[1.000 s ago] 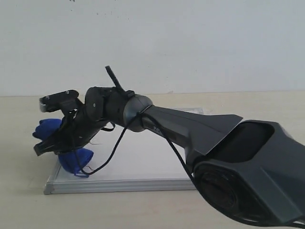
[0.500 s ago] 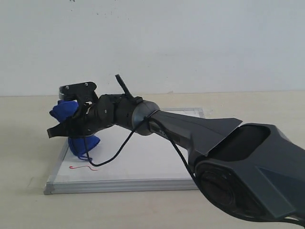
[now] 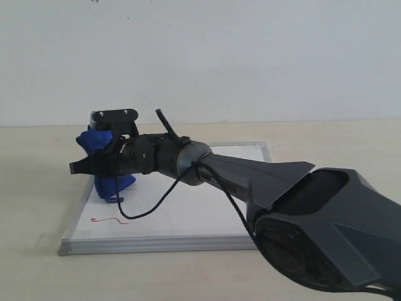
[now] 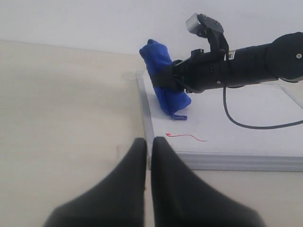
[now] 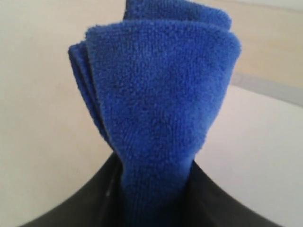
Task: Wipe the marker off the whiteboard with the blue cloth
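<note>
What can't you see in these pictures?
Exterior view: the black right arm covers much of the silver-framed white whiteboard, hiding any ink there.
Right wrist view: the royal blue plush cloth fills most of the picture, hiding what's behind.
Left wrist view: the picture's edge crops the whiteboard.

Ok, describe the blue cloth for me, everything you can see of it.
The blue cloth is royal blue plush microfibre, folded into a thick, roughly upright bundle. The right end effector is shut across its middle, so layered folds stick out above the grip. Its lower end, with a small loop, appears to rest on the whiteboard near a side edge. A short red marker line lies just beyond it, clear of the cloth.
</note>
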Controlling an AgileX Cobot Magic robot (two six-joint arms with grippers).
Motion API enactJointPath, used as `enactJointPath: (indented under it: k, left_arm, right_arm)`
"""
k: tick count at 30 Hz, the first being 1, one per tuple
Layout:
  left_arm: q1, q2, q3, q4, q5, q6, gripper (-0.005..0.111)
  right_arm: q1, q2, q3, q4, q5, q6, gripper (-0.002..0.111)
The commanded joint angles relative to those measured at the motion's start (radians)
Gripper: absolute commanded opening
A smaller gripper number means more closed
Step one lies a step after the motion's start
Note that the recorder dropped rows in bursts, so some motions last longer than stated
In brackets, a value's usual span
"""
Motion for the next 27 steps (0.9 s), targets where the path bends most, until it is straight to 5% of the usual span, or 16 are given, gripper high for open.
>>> enactJointPath:
  k: [1, 17, 27]
  left_arm:
    - [-0.002, -0.003, 0.003, 0.000, -0.009, -0.010, 0.004]
    - [-0.002, -0.003, 0.003, 0.000, -0.009, -0.010, 0.004]
    - [-0.002, -0.003, 0.003, 0.000, -0.009, -0.010, 0.004]
  right_arm:
    - [-0.006, -0.004, -0.019, 0.004, 0.171, 0.016, 0.000]
    - [-0.006, -0.006, -0.235, -0.288, 0.955, -0.049, 0.000]
    - [-0.006, -0.006, -0.235, -0.282, 0.933, -0.093, 0.000]
